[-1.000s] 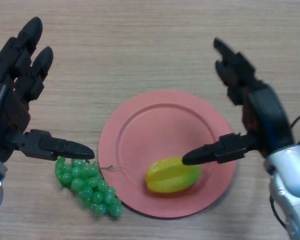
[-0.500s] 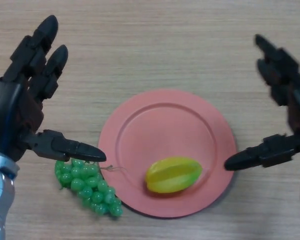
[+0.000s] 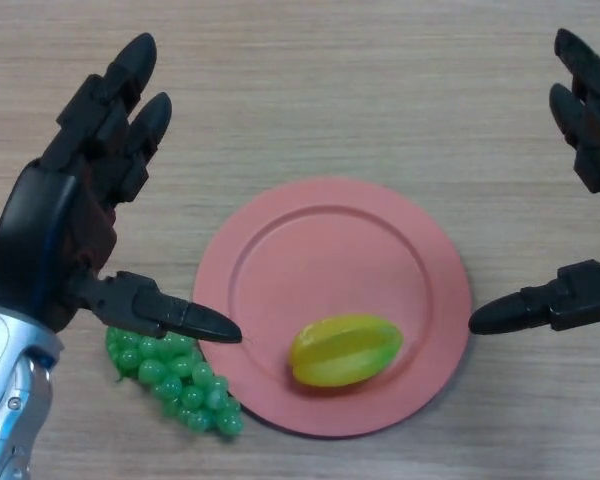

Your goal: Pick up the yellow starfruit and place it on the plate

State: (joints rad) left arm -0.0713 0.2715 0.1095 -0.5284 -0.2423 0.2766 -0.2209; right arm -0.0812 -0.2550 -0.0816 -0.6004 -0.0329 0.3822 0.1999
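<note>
Presently, head view, one entry per item, each placed against the round salmon-pink plate (image 3: pixel 332 240).

Item: round salmon-pink plate, lying flat on the pale wood-grain bench (image 3: pixel 310 90), near the middle of the view.

Item: glossy yellow starfruit (image 3: pixel 345 350), ridged and oblong, resting on its side inside the plate, on the near part of the plate's floor toward its near rim. No robot hand touches it.

Item: bunch of green plastic grapes (image 3: pixel 175 375), on the bench just off the plate's left rim, its lower end close to or touching the rim; partly covered by the left thumb.

Item: left robot hand (image 3: pixel 65 230), black, left of the plate. Fingers straight and spread wide, thumb stretched toward the plate's left rim above the grapes. Holds nothing.

Item: right robot hand (image 3: pixel 590 150), black, off the plate's right rim at the view's edge. Fingers extended, thumb pointing toward the plate, clear of it. Holds nothing.

Step, as judged: the placing looks done, since the starfruit lies on the plate and both robot hands stand wide and apart from it.

Next move, as judged: only a retreat of the arms away from the plate, without brushing the rim or the grapes.
</note>
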